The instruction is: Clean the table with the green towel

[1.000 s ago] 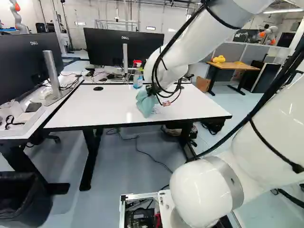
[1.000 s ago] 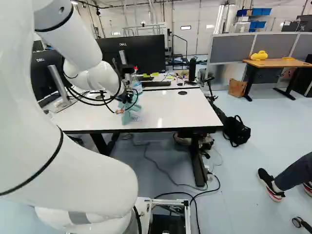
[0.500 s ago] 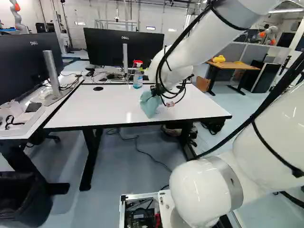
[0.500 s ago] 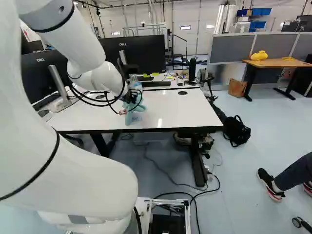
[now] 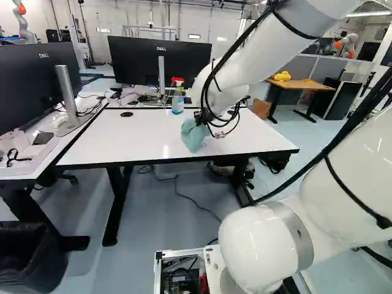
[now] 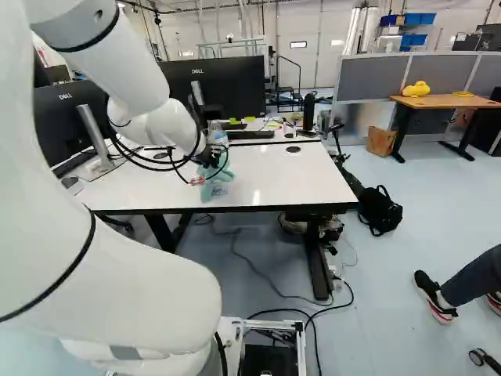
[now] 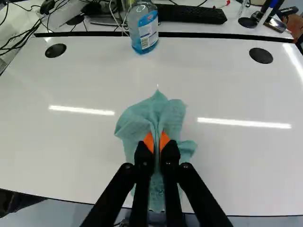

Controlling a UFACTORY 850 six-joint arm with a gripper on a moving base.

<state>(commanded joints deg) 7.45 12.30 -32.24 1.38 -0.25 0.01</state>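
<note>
Over the white table [image 5: 110,144], my gripper [image 5: 201,116] holds the green towel [image 5: 193,136], which hangs bunched below it in the left base view. In the wrist view the gripper [image 7: 156,142] is shut on a fold of the towel [image 7: 151,113], with an orange pad on each side of the cloth. The towel spreads out ahead of and beside the fingers, above or on the tabletop; I cannot tell whether it touches. A spray bottle with blue liquid [image 7: 144,28] stands ahead, near the table's far edge.
Monitors [image 5: 160,60] stand behind and to the left of the table, with a keyboard [image 7: 191,13] beyond its far edge. A black bin [image 5: 30,257] is at the left. A black bag [image 6: 380,210] lies on the floor at the right. Another robot [image 5: 23,21] stands far back.
Since one second ago, the arm has shifted slightly across the table, carrying the towel a little to the right in the left base view. Over the last half second it has barely moved.
</note>
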